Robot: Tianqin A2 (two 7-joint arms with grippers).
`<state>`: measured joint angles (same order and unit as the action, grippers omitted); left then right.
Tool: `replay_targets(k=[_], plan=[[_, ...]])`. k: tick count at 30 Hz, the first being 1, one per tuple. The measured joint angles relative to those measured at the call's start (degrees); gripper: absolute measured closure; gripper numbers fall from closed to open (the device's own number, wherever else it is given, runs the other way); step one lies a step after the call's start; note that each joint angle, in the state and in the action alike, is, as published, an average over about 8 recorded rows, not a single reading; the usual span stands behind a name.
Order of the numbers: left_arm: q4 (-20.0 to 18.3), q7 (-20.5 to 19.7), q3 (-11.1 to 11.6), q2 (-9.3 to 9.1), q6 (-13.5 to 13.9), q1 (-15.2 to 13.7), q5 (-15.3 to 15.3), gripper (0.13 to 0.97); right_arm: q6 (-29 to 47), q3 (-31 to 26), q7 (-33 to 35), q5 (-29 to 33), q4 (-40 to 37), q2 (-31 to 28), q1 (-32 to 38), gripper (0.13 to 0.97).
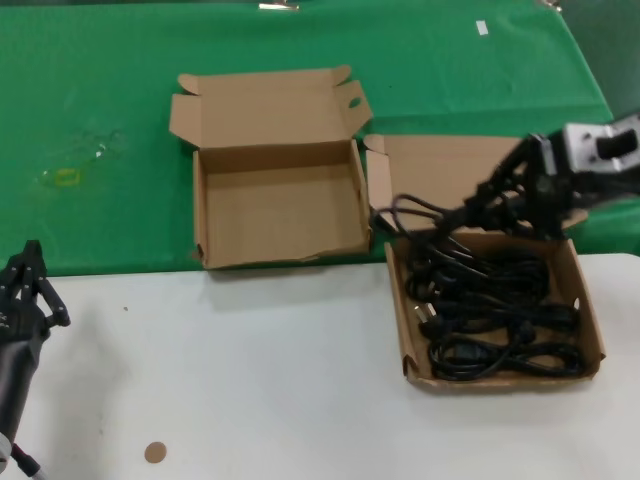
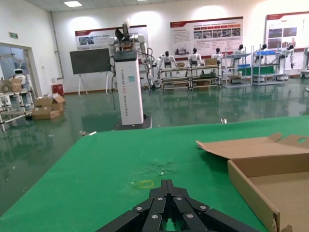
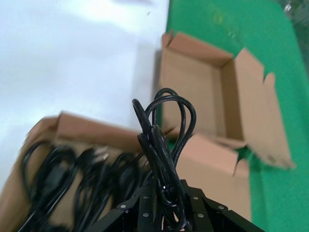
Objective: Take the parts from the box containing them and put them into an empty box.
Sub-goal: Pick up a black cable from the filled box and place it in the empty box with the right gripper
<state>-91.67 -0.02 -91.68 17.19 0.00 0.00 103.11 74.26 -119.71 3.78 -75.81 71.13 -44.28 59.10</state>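
Right gripper [image 1: 497,205] pinches one coiled cord [image 1: 430,215] above the low box [image 1: 592,330], loops pointing toward the empty taller box [image 1: 205,200]. Remaining cords [image 1: 490,320] lie crosswise inside. Left gripper [image 1: 22,280], fingers together, is parked.

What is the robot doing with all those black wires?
The robot is moving power cords from one cardboard box to another. Its right gripper is shut on one coiled cord, held up above the low box where the other cords lie. The taller box beside it has nothing in it yet. The left gripper waits off to the side, holding nothing.
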Motion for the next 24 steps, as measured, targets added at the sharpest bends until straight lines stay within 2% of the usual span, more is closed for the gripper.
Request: replay_targets(k=[10,24], plan=[[0.0,0.0,0.0,0.0,0.0,0.0,0.0,0.953,-2.3,-2.8,-2.1,2.7,-4.0,8.9,5.1,0.856],[0.0,0.0,0.0,0.0,0.0,0.0,0.0,0.953,-10.0,-6.8,0.9,5.6,-19.4,24.2,10.4,0.857]])
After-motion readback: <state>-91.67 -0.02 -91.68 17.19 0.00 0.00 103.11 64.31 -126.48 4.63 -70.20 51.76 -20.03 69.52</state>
